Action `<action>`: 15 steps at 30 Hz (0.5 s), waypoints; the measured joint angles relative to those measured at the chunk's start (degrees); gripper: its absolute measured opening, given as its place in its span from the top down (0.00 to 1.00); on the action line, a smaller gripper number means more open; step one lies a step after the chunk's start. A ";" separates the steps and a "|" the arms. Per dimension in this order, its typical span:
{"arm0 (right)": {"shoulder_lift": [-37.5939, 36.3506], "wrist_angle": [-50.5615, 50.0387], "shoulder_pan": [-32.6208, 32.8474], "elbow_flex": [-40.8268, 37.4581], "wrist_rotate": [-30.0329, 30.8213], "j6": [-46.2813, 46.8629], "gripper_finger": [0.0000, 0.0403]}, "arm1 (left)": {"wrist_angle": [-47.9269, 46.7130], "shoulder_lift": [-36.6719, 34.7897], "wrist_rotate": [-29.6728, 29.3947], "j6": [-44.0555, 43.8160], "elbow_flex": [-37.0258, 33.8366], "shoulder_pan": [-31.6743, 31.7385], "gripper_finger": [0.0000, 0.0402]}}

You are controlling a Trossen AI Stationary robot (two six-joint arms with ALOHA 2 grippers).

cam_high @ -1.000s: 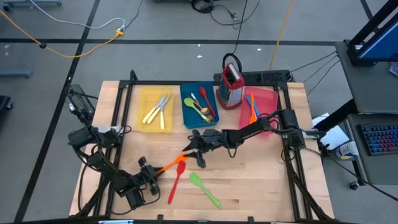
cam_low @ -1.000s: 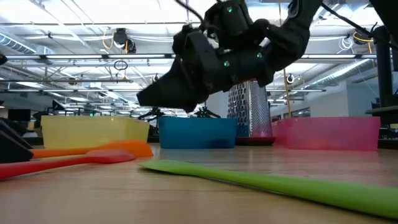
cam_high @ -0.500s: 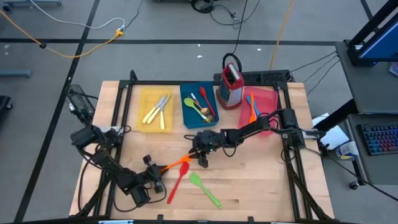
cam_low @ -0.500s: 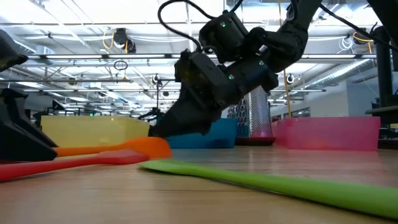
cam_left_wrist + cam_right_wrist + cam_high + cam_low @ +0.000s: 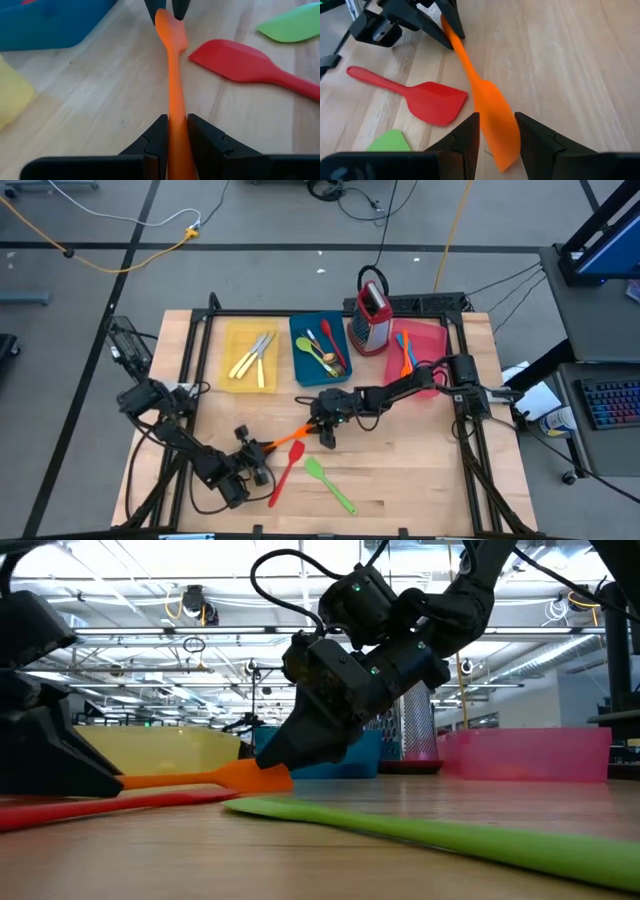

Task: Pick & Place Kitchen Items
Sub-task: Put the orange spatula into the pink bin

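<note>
Orange silicone spatula point(image 5: 172, 95), slim handle, flat rounded blade, left tool point(image 5: 175, 131) gripping handle

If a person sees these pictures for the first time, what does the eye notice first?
Probably the orange spatula at the table's middle: the left gripper is shut on its handle, while the right gripper has its blade between open fingers. Beside it lie a red spatula and a green spatula.

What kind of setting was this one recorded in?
Likely a robotics lab or workshop hall: a wooden table on a concrete floor with trailing cables, and an open ceiling with strip lights behind.
</note>
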 joint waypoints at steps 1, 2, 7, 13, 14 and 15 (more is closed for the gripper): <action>0.01 -0.21 -0.01 0.00 0.01 -0.11 0.72 | 0.00 0.02 -0.27 0.00 0.00 0.33 0.82; 0.00 -0.71 -0.02 0.00 0.01 -0.31 0.72 | 0.00 0.02 -0.58 0.00 0.00 0.65 0.82; -0.01 -2.02 -0.09 0.00 0.22 -3.06 0.72 | -0.24 0.09 -2.52 -0.39 -0.07 2.79 0.82; -0.01 -1.32 -0.52 -0.04 0.44 -5.05 0.81 | 0.06 0.00 -2.46 -0.33 -0.07 5.25 0.82; -0.01 -1.33 -0.72 -0.04 0.45 -5.72 0.83 | 0.07 0.00 -2.33 -0.33 -0.07 5.49 0.82; -0.01 -1.30 -0.93 -0.04 0.44 -6.06 0.87 | 0.11 0.00 -2.23 -0.36 -0.07 5.66 0.82</action>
